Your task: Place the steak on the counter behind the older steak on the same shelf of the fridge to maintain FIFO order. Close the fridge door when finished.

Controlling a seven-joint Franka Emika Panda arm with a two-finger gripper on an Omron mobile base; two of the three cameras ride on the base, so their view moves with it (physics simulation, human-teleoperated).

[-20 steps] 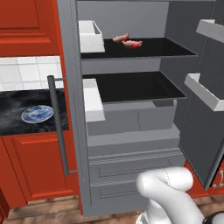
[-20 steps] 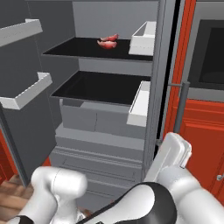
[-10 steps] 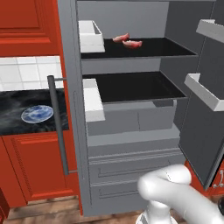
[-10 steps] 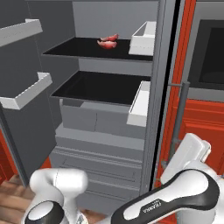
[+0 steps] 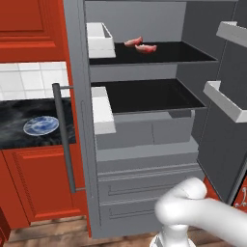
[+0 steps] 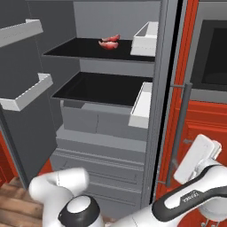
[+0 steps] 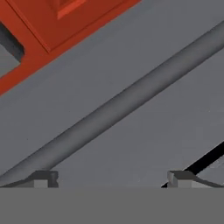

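Observation:
Two raw pink steaks lie on the fridge's upper black shelf (image 5: 183,52). The steak (image 5: 133,42) (image 6: 114,38) is at the rear and the older steak (image 5: 146,48) (image 6: 106,45) sits just in front of it. Both fridge doors stand open. My gripper (image 7: 112,177) is open and holds nothing. It faces the outer grey face of the right door, close to its bar handle (image 7: 127,103) (image 6: 181,128). The white hand (image 6: 198,158) is low, beside that handle. The black marble counter (image 5: 14,118) lies left of the fridge.
A blue plate (image 5: 41,125) rests on the counter. White door bins (image 5: 101,108) (image 6: 25,92) jut from both open doors. The left door's handle (image 5: 63,137) stands out toward the counter. Red cabinets (image 6: 208,124) and a dark oven front (image 6: 215,57) flank the right door.
The arm has swung lower and to the right, carrying the hand outward past the right door's handle. The steaks and doors have not moved.

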